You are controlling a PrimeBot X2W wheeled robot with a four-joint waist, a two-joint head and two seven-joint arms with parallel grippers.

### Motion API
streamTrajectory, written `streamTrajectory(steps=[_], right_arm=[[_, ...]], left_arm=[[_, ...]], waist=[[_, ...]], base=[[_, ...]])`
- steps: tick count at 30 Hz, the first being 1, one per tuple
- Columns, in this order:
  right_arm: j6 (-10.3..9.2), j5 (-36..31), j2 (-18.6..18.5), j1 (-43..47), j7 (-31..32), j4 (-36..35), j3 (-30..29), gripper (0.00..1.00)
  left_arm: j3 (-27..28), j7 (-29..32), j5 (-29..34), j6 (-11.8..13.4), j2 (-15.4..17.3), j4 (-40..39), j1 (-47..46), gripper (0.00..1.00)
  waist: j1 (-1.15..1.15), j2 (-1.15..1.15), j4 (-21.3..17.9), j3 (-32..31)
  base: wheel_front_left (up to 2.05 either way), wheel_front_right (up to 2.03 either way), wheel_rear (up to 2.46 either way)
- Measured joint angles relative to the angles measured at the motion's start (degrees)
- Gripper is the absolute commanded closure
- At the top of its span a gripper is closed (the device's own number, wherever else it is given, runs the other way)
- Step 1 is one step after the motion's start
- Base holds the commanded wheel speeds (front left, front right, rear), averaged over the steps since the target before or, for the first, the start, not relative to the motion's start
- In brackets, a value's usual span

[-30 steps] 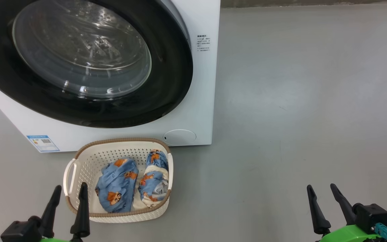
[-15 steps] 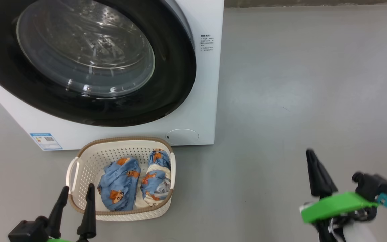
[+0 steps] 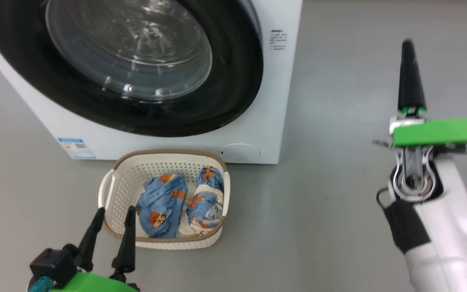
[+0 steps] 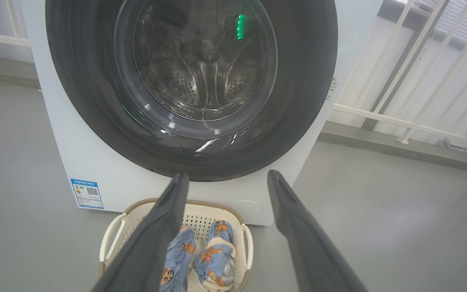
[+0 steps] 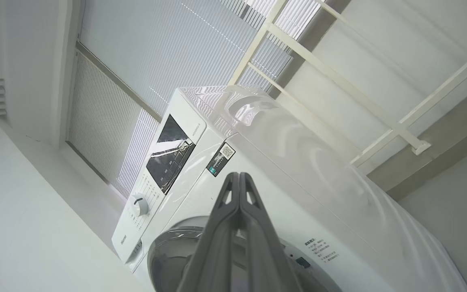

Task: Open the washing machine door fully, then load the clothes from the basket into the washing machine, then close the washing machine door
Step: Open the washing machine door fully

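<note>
The white washing machine (image 3: 276, 101) stands at the upper left, its door (image 3: 233, 93) slightly ajar, black rim around a clear glass bowl (image 3: 132, 44). In front of it on the floor sits the cream basket (image 3: 108, 190) holding the clothes (image 3: 162, 205), two light blue bundles with orange bears. My left gripper (image 3: 110, 213) hovers open just before the basket's near left corner. My right gripper (image 3: 408, 42) is raised to the right of the machine, fingers pressed together and empty. Its wrist view looks at the machine's side (image 5: 298, 162) and control panel (image 5: 170, 152).
Bare grey floor (image 3: 339, 194) stretches to the right of the machine and basket. A white railing (image 4: 412, 121) and low kerb run behind the machine. A blue label (image 3: 76, 148) marks the machine's lower left front.
My right gripper has shut and the arm has risen well above the floor, turning upright. The head camera has shifted, sliding the machine and basket rightward in view. The left gripper stays open.
</note>
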Motion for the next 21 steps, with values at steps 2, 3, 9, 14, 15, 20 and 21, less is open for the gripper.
streamTrajectory(steps=[2, 3, 9, 14, 15, 20, 21], right_arm=[[-0.01, 4.5, -0.9, -3.3, 0.0, 1.0, 0.9, 1.0], [0.0, 7.1, -1.6, -4.9, 0.0, 1.4, 1.6, 1.0], [-0.01, 23.1, -6.8, -12.0, 7.3, 5.4, 5.1, 1.0], [-0.01, 28.5, -11.3, -16.6, 18.9, 9.2, 8.9, 1.0], [-0.01, 28.9, -12.4, -18.4, 22.8, 11.5, 10.4, 1.0], [-0.01, 31.8, -14.6, -22.9, 30.4, 16.9, 11.4, 1.0], [-0.01, 32.1, -14.9, -23.7, 31.6, 17.6, 11.4, 1.0]], left_arm=[[-0.7, 0.0, -0.4, 0.0, -0.1, 0.0, -0.7, 0.0], [-1.0, 0.0, -0.6, 0.0, -0.1, 0.0, -1.1, 0.0], [-3.0, 0.0, -1.4, 0.0, -0.5, 0.0, -3.6, 0.0], [-4.4, 0.0, -2.2, 0.0, -0.8, 0.0, -5.7, 0.0], [-4.8, 0.0, -2.8, 0.0, -0.9, -0.2, -6.6, 0.0], [-6.2, 0.0, -3.5, 0.0, -1.3, -0.3, -8.8, 0.0], [-6.6, 0.0, -3.5, 0.0, -1.4, -0.3, -9.1, 0.0]], waist=[[0.0, 0.0, 0.9, 0.7], [0.0, 0.0, 1.4, 1.1], [0.0, 0.0, 4.2, 3.5], [0.0, 0.0, 6.1, 6.0], [0.0, 0.0, 6.8, 7.1], [0.0, 0.0, 8.4, 9.7], [0.0, 0.0, 8.7, 10.2]], base=[[0.0, 0.0, 0.0], [0.0, 0.0, 0.0], [0.0, 0.0, 0.0], [0.0, 0.0, 0.0], [0.0, 0.0, 0.0], [0.0, 0.0, 0.0], [0.0, 0.0, 0.0]])
